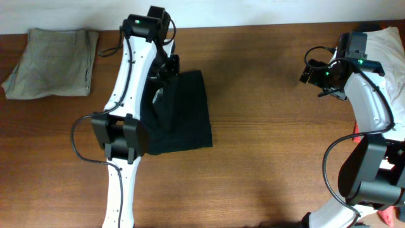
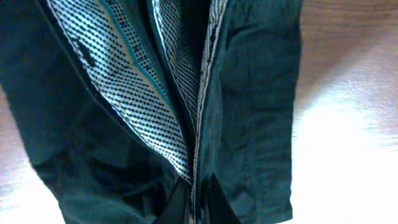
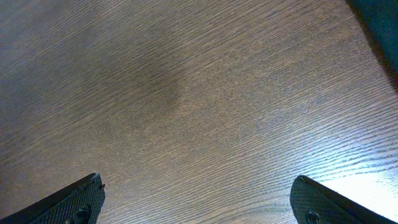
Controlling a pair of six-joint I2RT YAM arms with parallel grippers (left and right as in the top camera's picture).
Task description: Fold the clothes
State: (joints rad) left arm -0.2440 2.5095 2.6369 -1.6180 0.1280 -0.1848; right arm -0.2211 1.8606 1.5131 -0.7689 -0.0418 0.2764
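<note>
The left claw [image 2: 196, 205] is pinched narrowly on an edge of the black garment [image 2: 261, 112], seemingly so a fold can be drawn over, the cloth being laid left of centre on the bench [image 2: 354, 124], long axis far-to-near, while the right claw [image 3: 198, 205] is held wide apart, gripping nothing

Overhead top-down, wrists close, downward, left shares black garment [image 1: 190, 114]
</note>
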